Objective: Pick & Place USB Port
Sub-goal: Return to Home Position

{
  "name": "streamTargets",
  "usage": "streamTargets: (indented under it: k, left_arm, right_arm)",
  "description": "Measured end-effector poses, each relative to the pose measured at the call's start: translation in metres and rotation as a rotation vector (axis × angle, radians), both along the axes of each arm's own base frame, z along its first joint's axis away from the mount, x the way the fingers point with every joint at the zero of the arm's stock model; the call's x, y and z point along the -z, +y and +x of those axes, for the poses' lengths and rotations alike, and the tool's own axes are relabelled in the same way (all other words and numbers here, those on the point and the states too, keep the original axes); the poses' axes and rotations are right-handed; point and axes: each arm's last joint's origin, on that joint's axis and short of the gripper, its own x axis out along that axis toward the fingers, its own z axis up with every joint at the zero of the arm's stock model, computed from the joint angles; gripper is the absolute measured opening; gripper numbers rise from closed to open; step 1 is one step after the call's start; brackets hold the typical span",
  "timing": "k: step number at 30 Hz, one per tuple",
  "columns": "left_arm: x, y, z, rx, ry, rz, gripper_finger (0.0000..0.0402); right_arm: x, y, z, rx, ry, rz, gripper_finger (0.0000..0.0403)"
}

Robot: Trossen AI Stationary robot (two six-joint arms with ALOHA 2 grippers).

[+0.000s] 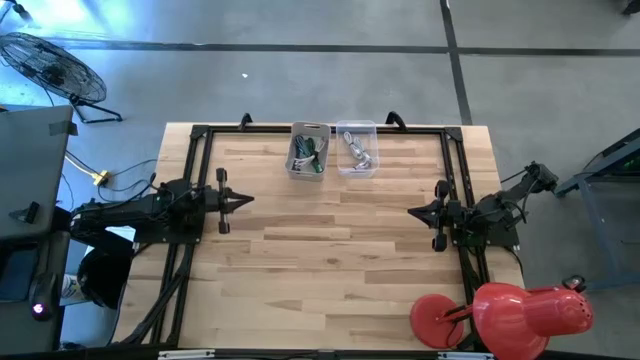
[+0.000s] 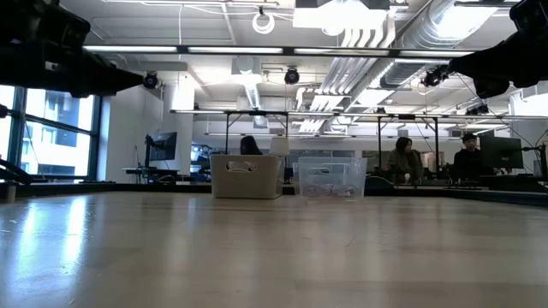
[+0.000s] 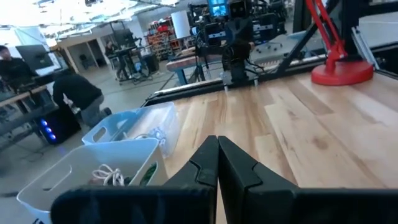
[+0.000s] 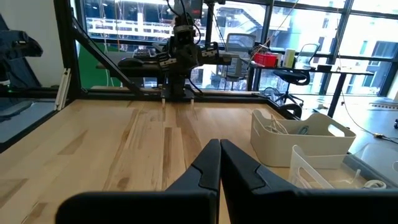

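A robot lab in a big open work hall. Wood bench [image 1: 330,250] with a dark left arm [image 1: 150,210] and right arm [image 1: 480,215] on a black frame [image 1: 420,128]. Bare pipes [image 2: 445,30] and long lights [image 2: 240,50] up top. People [image 2: 402,160] at desks [image 2: 514,178] with screens [image 2: 499,152] far back. Grey hard floor [image 1: 300,70], a standing fan [image 1: 55,65], tall windows [image 2: 51,128].

No readable text anywhere.
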Motion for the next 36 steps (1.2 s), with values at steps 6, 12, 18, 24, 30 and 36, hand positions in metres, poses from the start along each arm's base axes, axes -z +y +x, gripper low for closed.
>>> streamTargets:
  k: [6,12,18,24,30,36]
  left_arm:
    - [0.000,0.001,0.000,-0.027,-0.018,-0.105,0.0000]
    - [-0.001,0.002,0.000,-0.062,-0.037,-0.183,0.0000]
    - [-0.001,0.002,0.000,-0.063,-0.037,-0.181,0.0000]
    - [-0.001,0.002,0.000,-0.056,-0.034,-0.174,0.0000]
    - [-0.001,0.002,0.000,-0.056,-0.033,-0.171,0.0001]
    - [-0.001,0.002,0.000,-0.055,-0.033,-0.171,0.0001]
  right_arm:
    - [0.000,0.000,0.000,0.001,0.000,0.009,0.0000]
    - [0.000,0.000,0.000,0.009,0.001,0.009,0.0000]
    - [0.001,-0.003,-0.001,0.092,0.002,0.040,0.0000]
    - [0.001,-0.004,-0.001,0.129,0.004,0.037,0.0000]
    - [0.001,-0.009,0.001,0.203,0.016,-0.010,0.0000]
    - [0.001,-0.017,0.004,0.189,0.015,-0.011,0.0000]
